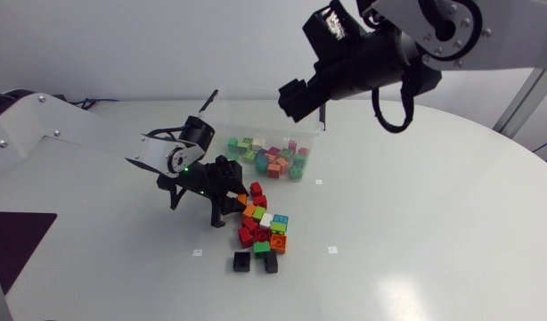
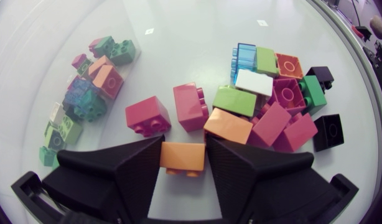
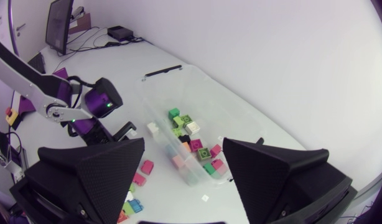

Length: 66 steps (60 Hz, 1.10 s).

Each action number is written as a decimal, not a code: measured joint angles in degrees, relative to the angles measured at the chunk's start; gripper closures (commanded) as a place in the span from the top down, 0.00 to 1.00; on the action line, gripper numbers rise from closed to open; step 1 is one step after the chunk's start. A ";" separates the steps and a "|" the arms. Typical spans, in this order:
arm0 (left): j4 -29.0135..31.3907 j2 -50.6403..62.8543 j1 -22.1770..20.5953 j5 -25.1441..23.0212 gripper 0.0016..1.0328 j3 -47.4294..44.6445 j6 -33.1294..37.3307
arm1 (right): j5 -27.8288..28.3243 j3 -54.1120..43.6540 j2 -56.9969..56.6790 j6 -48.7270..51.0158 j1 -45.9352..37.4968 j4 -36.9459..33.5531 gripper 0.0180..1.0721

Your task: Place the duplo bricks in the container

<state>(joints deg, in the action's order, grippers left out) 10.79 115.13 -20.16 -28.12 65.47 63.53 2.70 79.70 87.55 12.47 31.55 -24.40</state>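
My left gripper (image 2: pixel 183 146) is low over the table at the edge of a loose pile of duplo bricks (image 1: pixel 261 227), its fingers pressed against both sides of an orange brick (image 2: pixel 183 157). Just ahead of it lie two pink-red bricks (image 2: pixel 191 107), another orange one (image 2: pixel 228 126) and a green one (image 2: pixel 234 99). The clear container (image 1: pixel 247 120) stands behind the pile with several coloured bricks (image 1: pixel 269 159) inside. My right gripper (image 1: pixel 296 98) hangs high above the container (image 3: pixel 197 102), open (image 3: pixel 183 152) and holding nothing.
Two black bricks (image 1: pixel 242 260) (image 1: pixel 272 261) lie at the near edge of the pile. A black strip (image 1: pixel 208 100) rests by the container's far left corner. Small white markers (image 1: pixel 332 251) dot the white table.
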 measured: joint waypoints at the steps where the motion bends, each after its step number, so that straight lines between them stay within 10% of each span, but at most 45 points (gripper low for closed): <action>1: 0.02 0.00 -0.09 -0.15 0.27 0.00 0.00 | 0.00 -0.66 -0.26 0.00 0.22 0.04 0.62; 10: 0.09 -0.33 -0.28 -0.37 0.16 -0.02 0.00 | 0.02 -7.06 -0.44 -0.02 1.40 1.14 0.27; 66: 1.38 -7.34 1.88 -0.35 0.15 -7.06 0.00 | 3.30 -2.82 16.33 2.43 -5.77 6.88 0.27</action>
<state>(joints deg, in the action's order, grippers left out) 12.16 107.79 -18.28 -28.47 58.41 63.53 6.00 76.88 103.88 14.90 25.78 -17.52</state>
